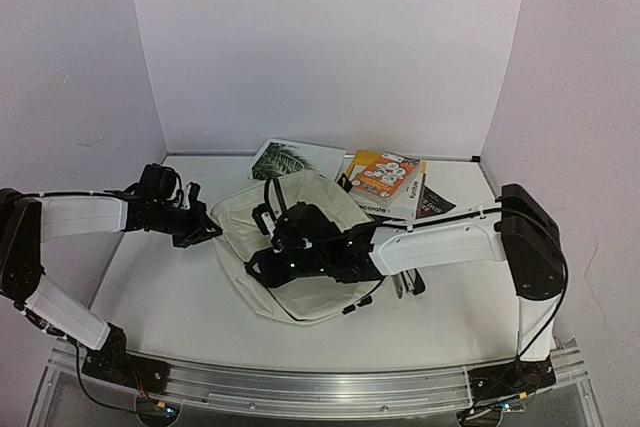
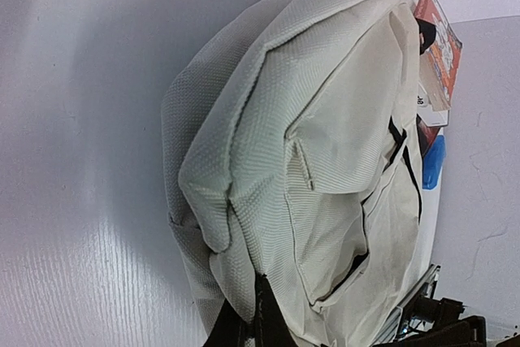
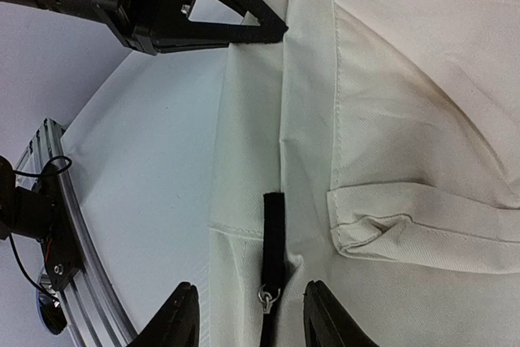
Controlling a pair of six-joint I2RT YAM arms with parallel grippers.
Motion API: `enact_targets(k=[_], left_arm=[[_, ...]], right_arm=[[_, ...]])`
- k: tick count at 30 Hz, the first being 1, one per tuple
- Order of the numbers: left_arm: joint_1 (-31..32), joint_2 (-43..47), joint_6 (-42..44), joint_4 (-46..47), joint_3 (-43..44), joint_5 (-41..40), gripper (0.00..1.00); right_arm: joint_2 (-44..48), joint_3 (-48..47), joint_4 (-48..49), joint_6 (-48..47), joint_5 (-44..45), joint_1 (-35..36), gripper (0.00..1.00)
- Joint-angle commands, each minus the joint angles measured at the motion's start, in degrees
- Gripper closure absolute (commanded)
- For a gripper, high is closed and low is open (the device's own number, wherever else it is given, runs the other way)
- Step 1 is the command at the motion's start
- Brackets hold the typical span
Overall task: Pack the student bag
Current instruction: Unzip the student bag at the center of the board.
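Books (image 1: 385,177) partly behind student bag (image 1: 240,229)

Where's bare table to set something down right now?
Front-left table, between the student bag, the left arm and the near rail; also back-left, between the left gripper and the palm-leaf book. Crowded: back-right, books piled against the bag, and right, under the right arm.
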State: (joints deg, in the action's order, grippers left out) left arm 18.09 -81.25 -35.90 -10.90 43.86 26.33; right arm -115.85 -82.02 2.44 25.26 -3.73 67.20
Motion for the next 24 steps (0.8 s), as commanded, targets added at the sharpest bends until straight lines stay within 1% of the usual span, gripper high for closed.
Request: enact_targets(k=[1, 8, 15, 19, 22, 24], left_arm=[[0.8, 2.2, 1.5, 1.8, 2.6, 3.6, 1.00], [1.0, 2.6, 1.6, 2.0, 2.1, 3.2, 1.00], [1.0, 2.6, 1.5, 2.0, 2.0, 2.7, 1.00], [1.0, 2.8, 1.5, 1.9, 1.9, 2.4, 1.00], [1.0, 2.9, 1.5, 1.9, 1.9, 2.3, 1.00], [1.0, 2.7, 1.5, 1.7, 2.0, 2.0, 1.00]], right_arm=[[-2.3, -3.1, 1.2, -0.8, 0.7, 0.2, 0.59], [-5.0, -5.5, 1.2, -0.6, 1.2, 0.2, 0.65], [-7.9, -8.0, 1.2, -0.9, 0.8, 0.2, 0.69], [-8.9, -8.5, 1.1, -0.6, 1.9, 0.2, 0.72], [-9.1, -8.5, 1.2, -0.4, 3.0, 0.1, 0.73], [-9.4, -8.7, 1.2, -0.3, 3.4, 0.2, 0.76]])
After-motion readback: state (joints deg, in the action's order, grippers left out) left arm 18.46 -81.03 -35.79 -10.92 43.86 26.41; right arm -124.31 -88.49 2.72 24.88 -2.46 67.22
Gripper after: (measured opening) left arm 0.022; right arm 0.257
